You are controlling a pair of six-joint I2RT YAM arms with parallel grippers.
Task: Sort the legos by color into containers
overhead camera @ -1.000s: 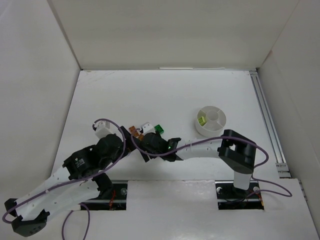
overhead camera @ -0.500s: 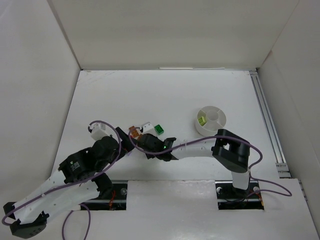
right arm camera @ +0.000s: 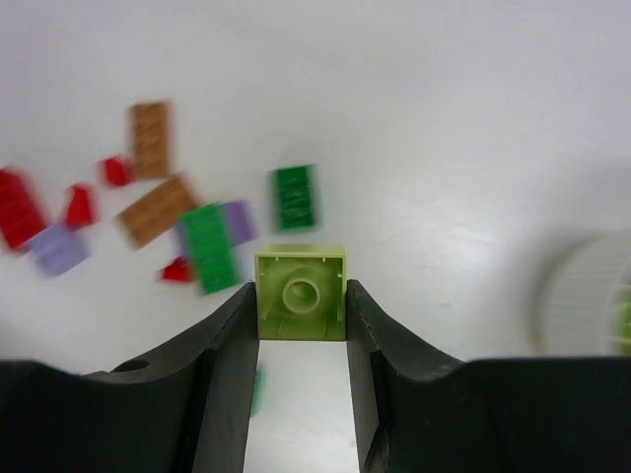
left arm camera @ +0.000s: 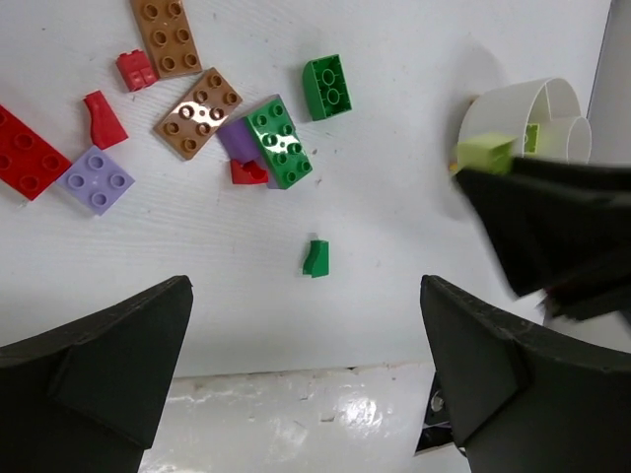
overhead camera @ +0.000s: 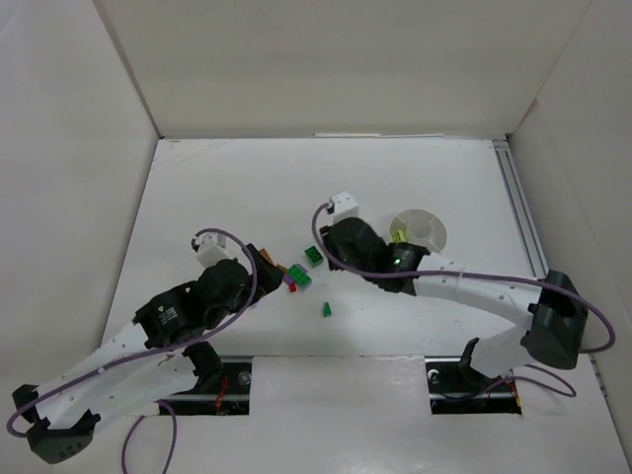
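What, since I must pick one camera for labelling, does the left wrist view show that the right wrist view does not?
Only the left wrist view: the left gripper, open and empty, the dish with its dividers sharp, and the loose bricks in focus.
Only the right wrist view: the right gripper clamping the lime brick on both sides, with the brick's hollow face and round tube toward the camera.
Both: the lime brick, the dish, and the loose bricks in red, brown, lilac and green, which are blurred in the right wrist view.

The brick (right arm camera: 301, 294) is lime-yellow, the right claw (right arm camera: 299, 304) black — the dish (left arm camera: 505, 108) white.
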